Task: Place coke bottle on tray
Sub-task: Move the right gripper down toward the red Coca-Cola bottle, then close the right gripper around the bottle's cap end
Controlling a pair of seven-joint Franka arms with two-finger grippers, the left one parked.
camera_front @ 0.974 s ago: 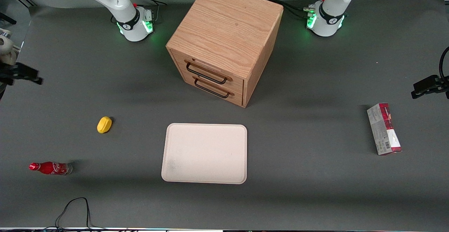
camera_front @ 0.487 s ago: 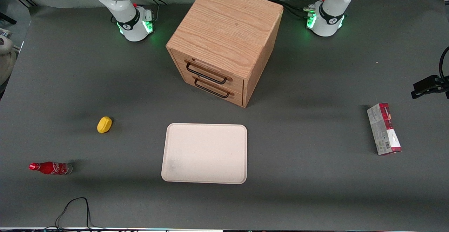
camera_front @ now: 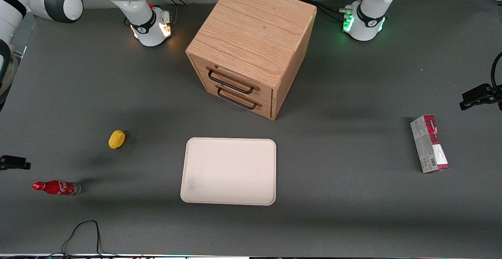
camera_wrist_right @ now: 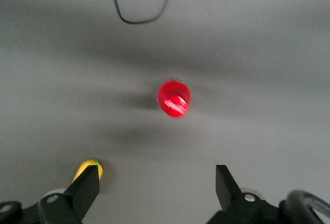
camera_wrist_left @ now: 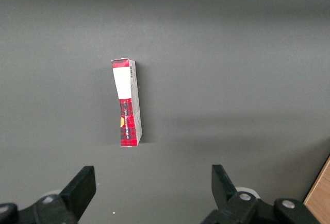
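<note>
Where the front view takes in the whole dark grey desk (camera_front: 353, 220), the coke bottle (camera_front: 56, 187) stands upright near the corner of the desk that is nearest the camera at the working arm's end, well apart from the tray (camera_front: 229, 171), which lies flat and bare near the middle of the camera-side edge. A small yellow object (camera_front: 117, 139) rests between them but farther from the camera than the bottle, and a wooden two-drawer cabinet (camera_front: 251, 47) stands farther from the camera than the tray, its drawer fronts with black wire handles turned toward the tray. A red-and-grey carton box (camera_front: 429, 143) lies flat toward the parked arm's end of the desk, and a black cable (camera_front: 84, 231) loops in from the camera-side edge close to the bottle. The right gripper (camera_front: 13, 162) shows only as a dark tip at the desk's edge by the working arm's end, above the bottle and a little farther from the camera. In the left wrist view the carton box (camera_wrist_left: 127, 102) lies alone on the desk surface. In the right wrist view the bottle's red cap (camera_wrist_right: 174, 98) is seen from straight above, the yellow object (camera_wrist_right: 88, 169) peeks out beside one black finger (camera_wrist_right: 85, 189), the cable (camera_wrist_right: 144, 2) curls near the desk's edge, and the gripper (camera_wrist_right: 157, 188) hovers high over the desk with its jaws spread wide, holding nothing.
</note>
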